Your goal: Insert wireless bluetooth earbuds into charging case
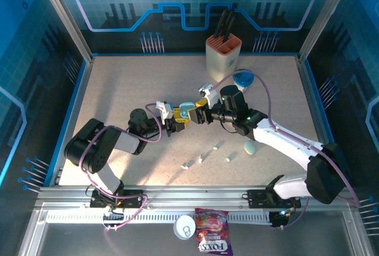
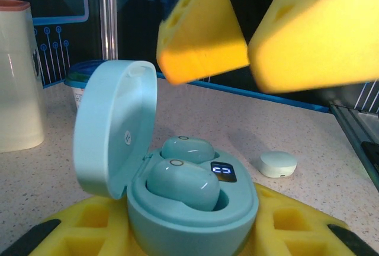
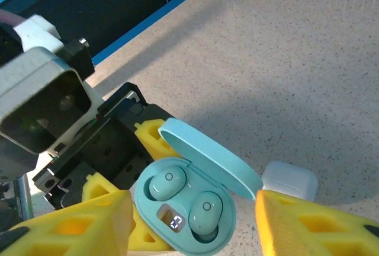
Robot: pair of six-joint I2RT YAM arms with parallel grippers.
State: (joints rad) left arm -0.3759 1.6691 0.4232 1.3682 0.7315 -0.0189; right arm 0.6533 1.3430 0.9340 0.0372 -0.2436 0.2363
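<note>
My left gripper (image 1: 179, 120) is shut on an open pale teal charging case (image 2: 195, 208), its yellow pads (image 2: 89, 226) clamped on the base. The lid (image 2: 115, 125) stands up. Two teal earbuds (image 3: 167, 183) (image 3: 205, 208) sit in the case's wells beside a lit display (image 3: 176, 220); the one nearer the left wrist camera (image 2: 183, 182) rides slightly high. My right gripper (image 3: 194, 208) hovers just over the case, open, with its yellow pads (image 3: 77, 226) apart on either side and touching nothing. Several small white earbuds (image 1: 201, 158) lie loose on the table in front of the grippers.
A shut pale case (image 1: 250, 147) lies on the table to the right, and a white case (image 3: 289, 180) rests just beyond the held one. A knife block (image 1: 223, 54) and a blue-lidded tub (image 1: 243, 78) stand at the back. A snack bag (image 1: 213, 239) lies past the front rail.
</note>
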